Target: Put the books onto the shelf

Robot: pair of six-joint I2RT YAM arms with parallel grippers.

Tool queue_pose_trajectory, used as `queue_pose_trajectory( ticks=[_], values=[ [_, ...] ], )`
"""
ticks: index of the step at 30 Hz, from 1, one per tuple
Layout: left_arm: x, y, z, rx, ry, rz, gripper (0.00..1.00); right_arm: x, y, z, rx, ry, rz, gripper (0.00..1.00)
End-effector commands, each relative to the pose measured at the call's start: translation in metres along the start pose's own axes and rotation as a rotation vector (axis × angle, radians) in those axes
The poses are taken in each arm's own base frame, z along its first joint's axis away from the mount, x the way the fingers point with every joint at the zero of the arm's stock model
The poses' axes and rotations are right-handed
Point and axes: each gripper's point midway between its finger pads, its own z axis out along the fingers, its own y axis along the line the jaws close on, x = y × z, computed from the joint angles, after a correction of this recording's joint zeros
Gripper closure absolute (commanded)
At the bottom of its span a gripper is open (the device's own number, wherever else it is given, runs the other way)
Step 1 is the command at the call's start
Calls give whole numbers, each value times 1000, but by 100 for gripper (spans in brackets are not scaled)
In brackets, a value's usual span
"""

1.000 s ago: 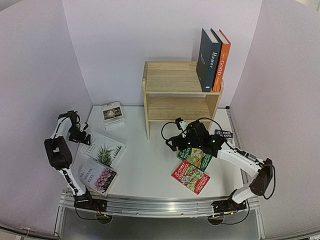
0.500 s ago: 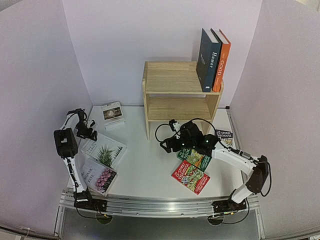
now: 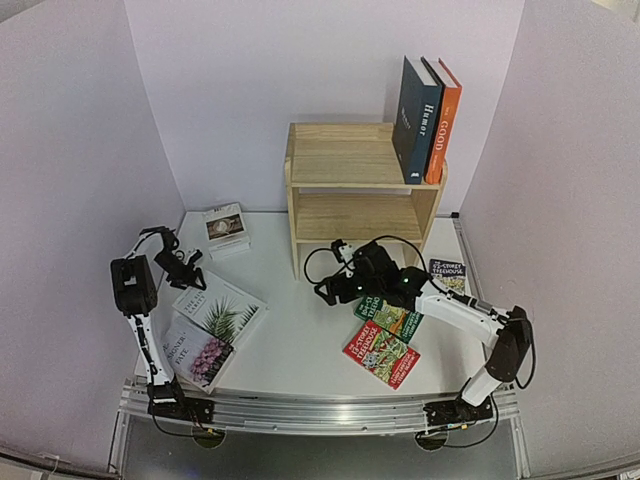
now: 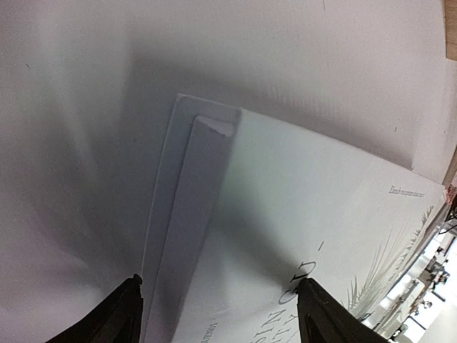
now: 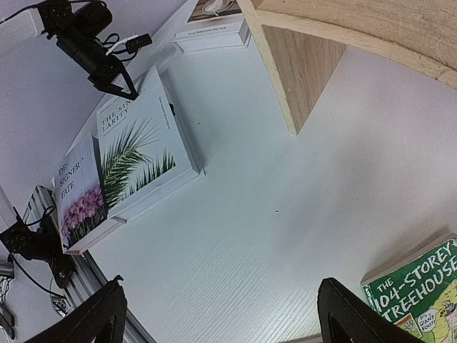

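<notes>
The left arm is folding up tight at the left of the table [image 3: 300, 330], elbow high and forearm angling down toward the plant book [image 3: 225, 315]. The left pincer [image 4: 220, 282] is standing spread, with the book's far-left corner sitting between its fingers [image 4: 121, 318]. I cannot tell whether they are touching it. That book is lying flat on the left side, touching the flower book [image 3: 197, 352] on its near side.

The right arm is stretching low and long from the near right toward mid-table. The right pincer [image 5: 221, 286] is gaping wide over bare table, gripping nothing, just near of the shelf [image 3: 350, 170]. The three paperbacks [image 3: 390, 318] are lying right of it.

Humor [image 3: 415, 120] and GOOD [image 3: 446, 125] are standing upright at the right end of the shelf top.
</notes>
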Motion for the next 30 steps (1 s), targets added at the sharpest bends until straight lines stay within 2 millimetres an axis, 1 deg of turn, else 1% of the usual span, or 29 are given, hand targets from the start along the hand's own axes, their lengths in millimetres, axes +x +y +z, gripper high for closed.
queue_pose_trajectory(
  ticks=[1, 2, 4, 5, 7, 8, 9, 10, 12, 14, 17, 19, 21, 24, 25, 27, 29, 30],
  values=[
    [15, -35, -12, 103, 2, 7, 32, -15, 16, -3, -43, -37, -16, 10],
    [16, -38, -14, 104, -5, 8, 36, -15, 16, -3, -43, -38, -17, 10],
    [23, -42, -6, 96, 19, 11, 46, -15, 17, -3, -42, -37, -17, 10],
    [28, -44, 0, 93, 38, 16, 53, -15, 17, -3, -42, -38, -17, 10],
    [38, -51, 12, 102, 75, 23, 71, -17, 17, -3, -42, -42, -17, 10],
    [40, -55, 15, 114, 85, 22, 84, -18, 18, -4, -45, -44, -17, 10],
    [41, -58, 16, 126, 88, 15, 93, -18, 20, -4, -49, -45, -18, 10],
    [41, -60, 15, 136, 87, 7, 98, -19, 21, -4, -53, -46, -19, 10],
    [36, -66, 5, 145, 70, -9, 100, -19, 24, -3, -56, -47, -25, 10],
    [27, -76, -10, 166, 41, -29, 100, -18, 30, 0, -55, -45, -51, 10],
    [18, -95, -34, 197, 3, -68, 100, -12, 47, 9, -33, -51, -147, 10],
    [19, -102, -44, 193, -1, -125, 100, -6, 64, 18, -3, -62, -242, 10],
    [25, -104, -47, 173, 20, -187, 100, 5, 82, 30, 17, -66, -364, 10],
    [28, -106, -51, 138, -1, -222, 100, 18, 110, 49, 23, -87, -528, 9],
    [29, -110, -54, 145, -8, -231, 100, 23, 119, 57, 28, -92, -596, 8],
    [30, -118, -57, 172, -11, -241, 100, 29, 141, 68, 39, -138, -713, 7],
    [32, -128, -58, 225, -18, -265, 100, 37, 161, 86, 56, -188, -840, 5],
    [33, -132, -58, 244, -21, -280, 100, 42, 167, 98, 70, -211, -890, 4]
  ],
)
